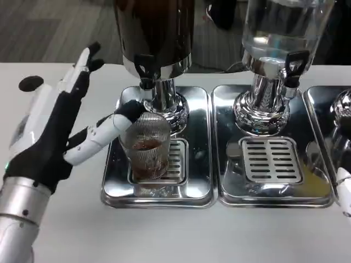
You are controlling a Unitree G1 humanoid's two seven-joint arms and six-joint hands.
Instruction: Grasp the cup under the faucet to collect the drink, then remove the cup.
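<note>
Cup of ribbed clear glass stands on the slotted grate of the left drip tray, directly below the black faucet of the dark drink dispenser, with a shallow pool of brown drink in its bottom. The left robot hand is spread and grips nothing; one finger reaches toward the cup's left rim, touching it or just beside it, while the others point up and away over the white surface. A sliver of the right robot hand shows at the far edge, too little to tell how its fingers lie.

The step in hand appears to be letting go of the cup. Done well, the spread fingers should come away from the ribbed wall low and to the side, thumb clear, opening gently so the glass does not slide off the grate. It should stay upright and centred beneath the faucet while filling, then come out level and straight toward the robot, clear of the tray's raised lip.
</note>
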